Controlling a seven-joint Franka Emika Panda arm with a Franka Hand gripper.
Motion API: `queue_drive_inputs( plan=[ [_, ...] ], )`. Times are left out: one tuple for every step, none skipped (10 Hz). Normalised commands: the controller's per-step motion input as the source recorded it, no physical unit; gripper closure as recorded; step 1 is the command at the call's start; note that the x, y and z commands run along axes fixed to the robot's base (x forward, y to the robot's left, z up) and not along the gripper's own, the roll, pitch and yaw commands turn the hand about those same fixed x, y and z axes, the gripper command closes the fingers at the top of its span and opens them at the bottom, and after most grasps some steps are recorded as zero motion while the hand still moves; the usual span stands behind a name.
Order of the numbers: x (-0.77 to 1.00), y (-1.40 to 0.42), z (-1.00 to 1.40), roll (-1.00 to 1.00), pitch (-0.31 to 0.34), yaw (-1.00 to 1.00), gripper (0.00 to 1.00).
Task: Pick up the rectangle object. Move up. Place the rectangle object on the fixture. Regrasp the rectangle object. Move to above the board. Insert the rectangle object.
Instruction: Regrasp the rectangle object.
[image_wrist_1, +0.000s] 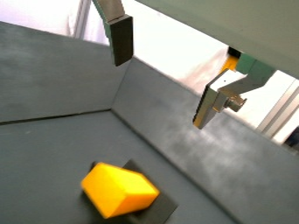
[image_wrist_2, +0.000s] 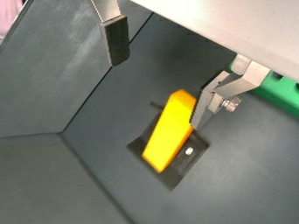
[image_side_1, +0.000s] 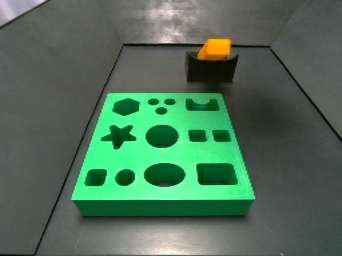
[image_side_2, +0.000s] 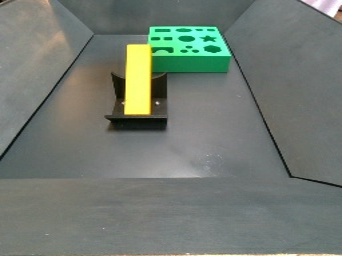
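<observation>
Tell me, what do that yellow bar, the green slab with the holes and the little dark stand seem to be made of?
The rectangle object, resting on the fixture: probably plastic, with even orange-yellow colour and smooth matte faces. The board: likely plastic too, uniform bright green with crisp cut-outs. The fixture: dark, dull, plastic or coated metal; I cannot tell which. The gripper hangs open above, its fingers silver metal with dark pads.

Dark grey matte floor (image_side_2: 201, 130), sloped grey walls (image_side_2: 40, 90) around; even, soft light.

Gripper (image_wrist_2: 163, 66) jaws spread wide, nothing between the fingers (image_wrist_1: 121, 41). Both wrist views show it raised, clear of any contact. Not visible in either side view.
</observation>
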Motion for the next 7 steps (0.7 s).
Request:
queue_drive_inputs(
  plan=[
    [0.1,-0.04,-0.01,1.0,0.147,0.09,0.0],
    [0.1,-0.05,-0.01,1.0,0.186,0.13,0.0],
    [0.1,-0.05,-0.01,0.87,0.193,0.16,0.0],
    [0.1,-0.05,-0.01,0.62,0.169,0.19,0.0],
    [0.1,-0.05,-0.01,0.43,0.143,0.21,0.0],
    [0.1,-0.04,0.0,0.25,0.102,0.22,0.0],
    [0.08,-0.04,0.0,0.19,0.063,0.22,0.0]
  ],
)
